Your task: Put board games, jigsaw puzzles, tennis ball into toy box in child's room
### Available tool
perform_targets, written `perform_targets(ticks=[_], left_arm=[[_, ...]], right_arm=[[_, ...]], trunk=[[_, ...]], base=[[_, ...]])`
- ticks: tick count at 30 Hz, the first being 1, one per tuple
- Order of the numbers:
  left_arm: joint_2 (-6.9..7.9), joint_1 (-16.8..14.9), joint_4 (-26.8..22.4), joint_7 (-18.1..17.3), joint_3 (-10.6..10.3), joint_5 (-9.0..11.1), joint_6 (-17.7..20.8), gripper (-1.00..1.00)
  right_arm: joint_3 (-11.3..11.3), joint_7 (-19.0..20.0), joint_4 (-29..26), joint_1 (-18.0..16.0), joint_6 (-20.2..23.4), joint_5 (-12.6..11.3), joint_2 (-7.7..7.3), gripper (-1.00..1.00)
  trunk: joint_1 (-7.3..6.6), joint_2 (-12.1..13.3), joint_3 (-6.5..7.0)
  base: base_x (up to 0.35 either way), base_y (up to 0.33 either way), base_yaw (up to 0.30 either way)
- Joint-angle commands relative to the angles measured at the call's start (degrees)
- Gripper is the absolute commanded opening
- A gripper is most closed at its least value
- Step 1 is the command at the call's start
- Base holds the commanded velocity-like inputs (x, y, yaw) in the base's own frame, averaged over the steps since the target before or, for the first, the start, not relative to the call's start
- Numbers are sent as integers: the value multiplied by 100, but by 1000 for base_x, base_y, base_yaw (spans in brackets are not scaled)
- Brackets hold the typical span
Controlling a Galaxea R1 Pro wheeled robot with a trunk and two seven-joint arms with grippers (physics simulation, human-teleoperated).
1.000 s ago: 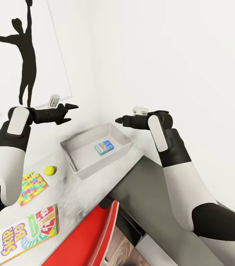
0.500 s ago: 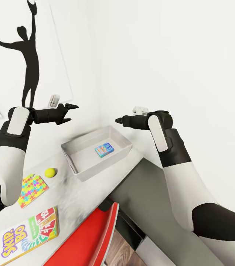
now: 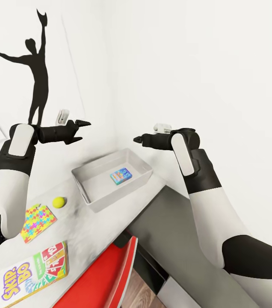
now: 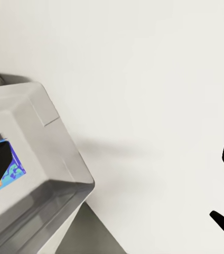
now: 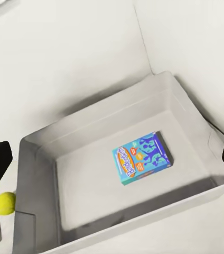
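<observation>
The light grey toy box (image 3: 94, 164) stands on the table (image 3: 89, 231) in the wall corner. One blue board game (image 3: 120, 176) lies flat inside it, seen also in the right wrist view as the blue game (image 5: 142, 157). On the table lie the tennis ball (image 3: 59, 202), a jigsaw puzzle (image 3: 37, 222) and the SKIP-BO board game (image 3: 33, 271). My left gripper (image 3: 84, 131) hangs open above the table, left of the box. My right gripper (image 3: 137, 139) is open above the box's far right side, holding nothing. The bed is out of view.
A red chair (image 3: 106, 273) is tucked against the table's near edge. A lower dark grey cabinet top (image 3: 174, 231) adjoins the table on the right. White walls close the corner behind the box, with a black silhouette picture (image 3: 37, 81) on the left wall.
The whole picture has shifted a little, so the camera has moved. Both arms keep the same pose and both grippers stay open.
</observation>
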Motion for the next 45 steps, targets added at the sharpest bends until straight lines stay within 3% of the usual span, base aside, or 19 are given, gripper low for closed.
perform_targets(ticks=[1, 33, 45], left_arm=[[-1, -6, -1, 13, 10, 13, 27, 100], [-1, -6, -16, 4, 10, 15, 27, 100], [0, 14, -228, 4, 10, 15, 27, 100]], right_arm=[[2, -50, -1, -6, 18, -49, 0, 100], [2, -50, 2, -6, 17, -49, 0, 100], [2, -50, 2, -6, 17, -49, 0, 100]], trunk=[[4, -11, -2], [4, -11, 301], [4, -11, 415]], base=[[0, 0, 0], [0, 0, 0], [0, 0, 0]])
